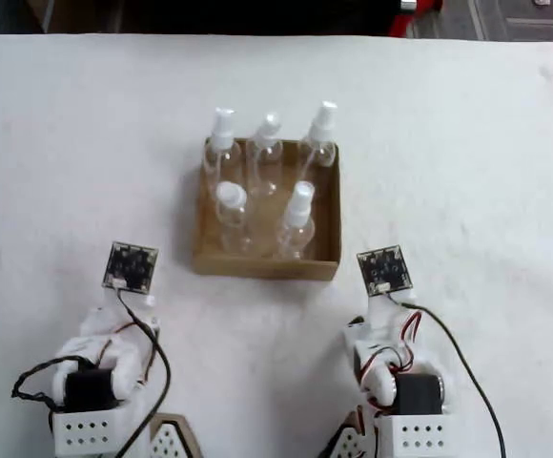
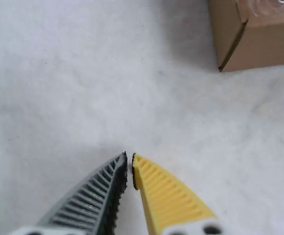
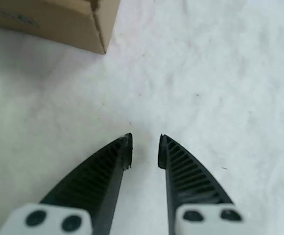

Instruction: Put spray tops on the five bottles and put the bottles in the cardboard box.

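The cardboard box (image 1: 267, 265) stands at the table's middle. Inside it stand five clear bottles, each with a white spray top: three along the back (image 1: 222, 153) (image 1: 265, 157) (image 1: 318, 143) and two in front (image 1: 232, 215) (image 1: 297, 221). My left arm (image 1: 105, 358) is drawn back near the front edge, below and left of the box. Its gripper (image 2: 130, 159) is shut and empty over bare cloth, with a box corner (image 2: 259, 44) ahead. My right arm (image 1: 396, 367) sits below and right of the box. Its gripper (image 3: 145, 147) is open a little and empty, near another box corner (image 3: 59, 22).
A white cloth (image 1: 467, 172) covers the whole table, with open room on either side of the box. Dark floor and red objects (image 1: 419, 8) lie beyond the far edge. Black cables (image 1: 467, 367) trail from both arms.
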